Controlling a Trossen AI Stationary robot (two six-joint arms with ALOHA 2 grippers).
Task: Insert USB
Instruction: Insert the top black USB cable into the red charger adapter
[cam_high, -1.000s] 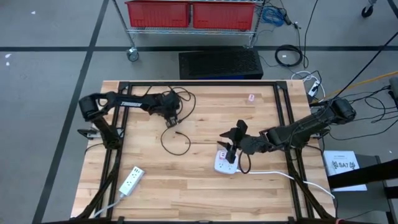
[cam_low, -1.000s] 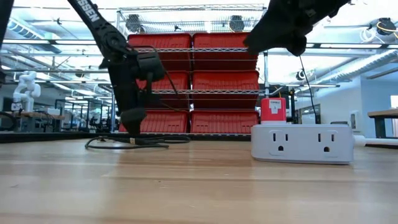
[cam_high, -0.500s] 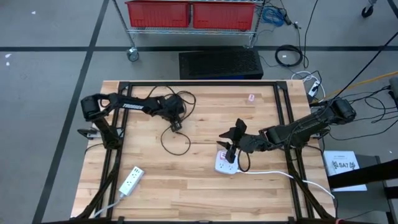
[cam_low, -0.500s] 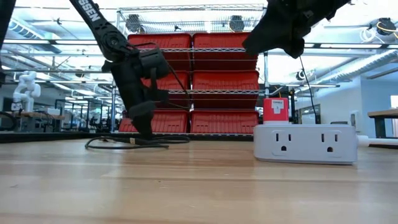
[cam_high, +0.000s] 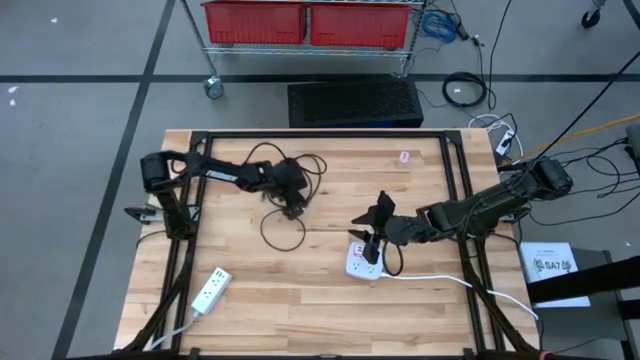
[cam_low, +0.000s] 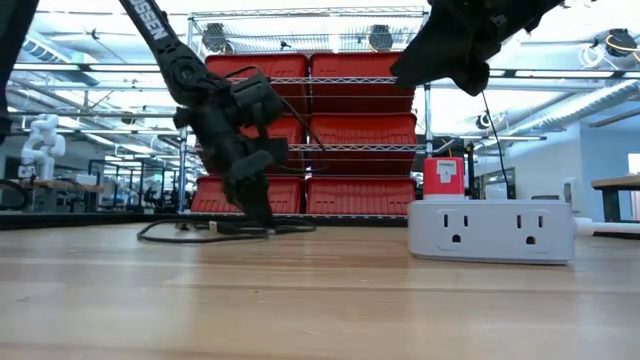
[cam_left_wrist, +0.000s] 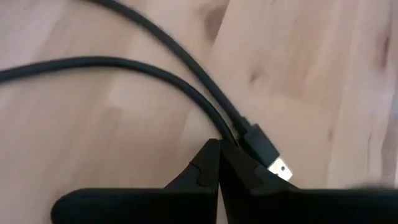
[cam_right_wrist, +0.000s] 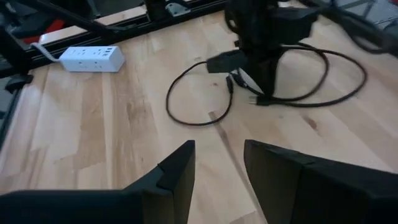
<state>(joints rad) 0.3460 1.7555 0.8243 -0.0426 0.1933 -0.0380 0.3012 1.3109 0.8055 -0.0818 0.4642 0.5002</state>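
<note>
A black USB cable (cam_high: 266, 232) lies in a loop on the wooden table, left of centre. Its metal-tipped plug (cam_left_wrist: 268, 155) rests flat on the wood right beside my left gripper (cam_high: 293, 208). That gripper is shut, with its tips down at the tabletop (cam_low: 262, 212). A white power strip (cam_high: 364, 264) lies right of centre, with a red block (cam_low: 442, 177) standing on it. My right gripper (cam_high: 371, 228) hangs above the strip, open, with nothing between its fingers (cam_right_wrist: 180, 168). My left gripper meets one strand of the cable (cam_left_wrist: 208, 115), which runs into the seam of its shut fingertips (cam_left_wrist: 202, 168). The plug's own strand passes beside them. The fingers slant down from the table's left side. The cable lies on the wood on both sides of the tips.
A second white power strip (cam_high: 210, 290) lies near the front left corner. A small pink item (cam_high: 404, 157) sits at the far side. The strip's white cord (cam_high: 440, 280) runs off to the right. Black frame rails (cam_high: 320, 133) border the tabletop.
My left gripper has gone toward the table's right edge, staying shut, and has tipped from pointing straight down to a slant. The raised bight of cable beside it has swung to the right with it. The loop on the wood has kept its place.
</note>
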